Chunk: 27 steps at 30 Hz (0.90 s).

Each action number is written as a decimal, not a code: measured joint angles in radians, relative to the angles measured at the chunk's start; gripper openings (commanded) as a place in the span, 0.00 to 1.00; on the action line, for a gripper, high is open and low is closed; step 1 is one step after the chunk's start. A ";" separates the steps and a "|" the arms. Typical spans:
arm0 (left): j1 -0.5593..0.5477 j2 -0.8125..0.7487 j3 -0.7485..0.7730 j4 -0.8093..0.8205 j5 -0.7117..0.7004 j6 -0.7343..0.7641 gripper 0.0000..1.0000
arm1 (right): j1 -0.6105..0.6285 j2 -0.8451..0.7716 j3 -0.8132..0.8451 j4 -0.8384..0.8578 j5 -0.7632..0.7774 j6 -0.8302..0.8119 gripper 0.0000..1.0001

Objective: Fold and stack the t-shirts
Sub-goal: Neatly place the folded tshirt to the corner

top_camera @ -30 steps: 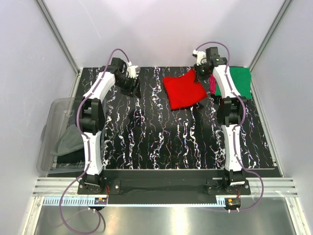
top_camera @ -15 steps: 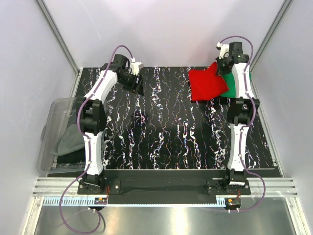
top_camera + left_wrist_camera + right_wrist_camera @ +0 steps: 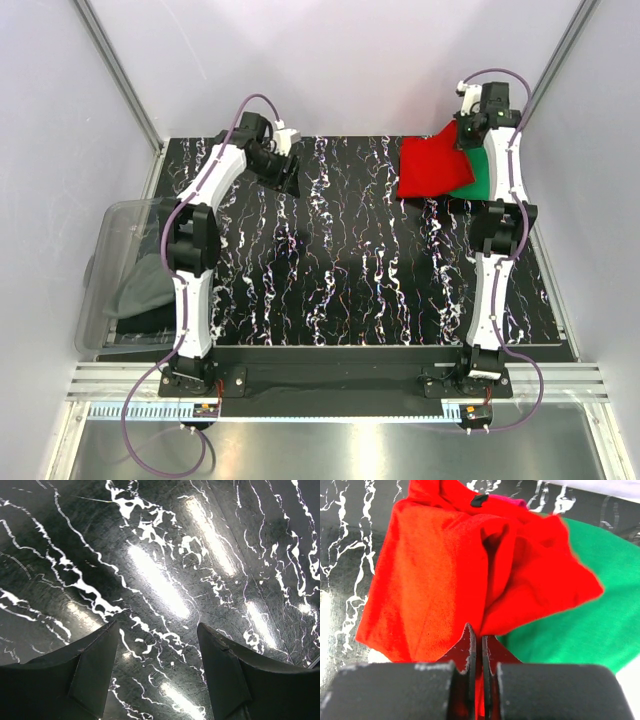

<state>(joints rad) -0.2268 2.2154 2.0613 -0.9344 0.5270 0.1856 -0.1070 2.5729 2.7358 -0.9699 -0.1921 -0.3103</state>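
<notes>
1. Because the right gripper (image 3: 476, 632) was clamped shut on a bunched edge of the red t-shirt (image 3: 428, 166), the cloth hung from the fingers in soft folds instead of lying flat. Its lower part draped down toward the far right corner of the table (image 3: 340, 270).
2. The red t-shirt partly overlapped the green t-shirt (image 3: 487, 178), which lay folded square at that corner. The hold looked meant for carrying the red one onto the stack, with green as its base.
3. A narrow strip of pink t-shirt (image 3: 514, 501) showed past the far edge of the red cloth in the right wrist view. How it was folded, and whether it lay under the green one, could not be told.
4. The left gripper (image 3: 157, 627) hung over bare marbled table on the far left, its jaws wide apart and nothing between them. It was well apart from all the shirts, probably so that the right arm could place alone.
5. A clear plastic bin (image 3: 105, 225) sat on the near left part of the table, beside the left arm. Something grey and soft, probably cloth (image 3: 140, 288), lay crumpled in its near part; what it was could not be made out.
6. By my judgement the red shirt would still need to be flattened and squared on the green.
</notes>
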 measured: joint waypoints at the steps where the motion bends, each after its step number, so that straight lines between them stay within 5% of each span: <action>1: -0.004 0.000 0.000 0.000 0.000 0.000 0.69 | -0.005 -0.003 0.000 0.000 0.000 0.000 0.00; 27: -0.037 0.021 0.000 0.009 0.021 -0.025 0.69 | -0.027 -0.145 -0.004 -0.001 -0.011 0.006 0.00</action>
<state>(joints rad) -0.2638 2.2360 2.0613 -0.9257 0.5484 0.1604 -0.1341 2.4279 2.7319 -0.9707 -0.2028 -0.3042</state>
